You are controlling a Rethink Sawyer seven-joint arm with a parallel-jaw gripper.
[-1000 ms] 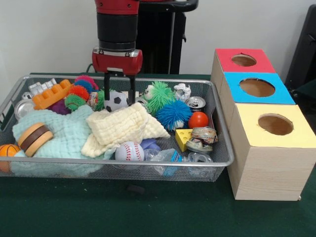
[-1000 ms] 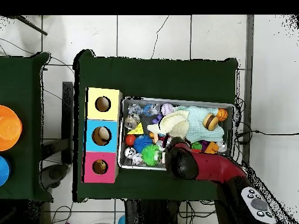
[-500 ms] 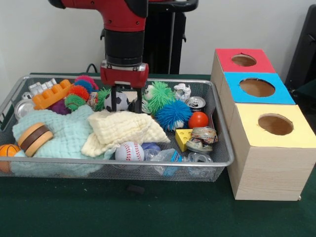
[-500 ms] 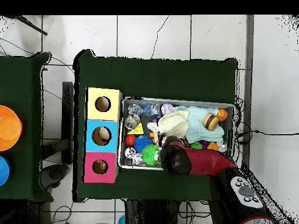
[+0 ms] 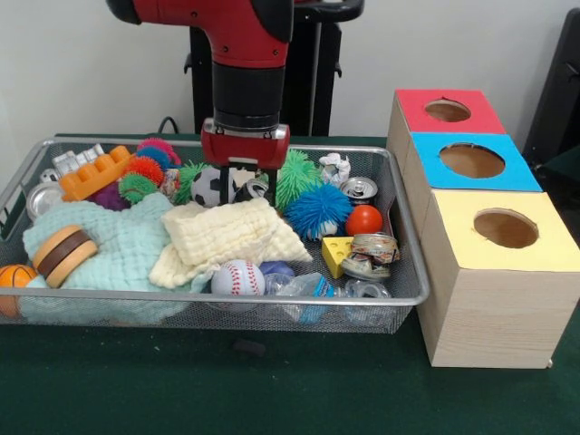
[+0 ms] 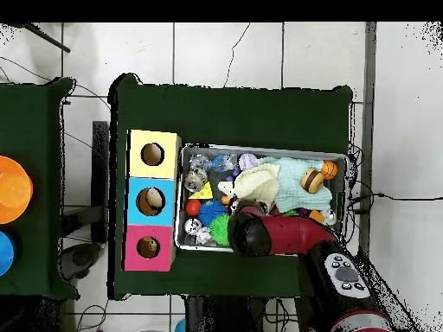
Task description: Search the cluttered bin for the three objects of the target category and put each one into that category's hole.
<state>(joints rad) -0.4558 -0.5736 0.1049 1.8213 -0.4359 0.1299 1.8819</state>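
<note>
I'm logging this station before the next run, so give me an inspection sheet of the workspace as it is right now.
Surface: dark green table carrying a wire mesh bin.
Job's things: soccer ball, baseball, basketball in the bin; three-hole box with red, blue and yellow tops beside it.
Clutter: yellow cloth, mint cloth, spiky balls, cans, cheese wedge.
Hand: hand low in the bin beside the soccer ball, open, holding nothing.
Cables: thin wires on the tiled floor, overhead view.
Surroundings: second table with an orange disc.
</note>
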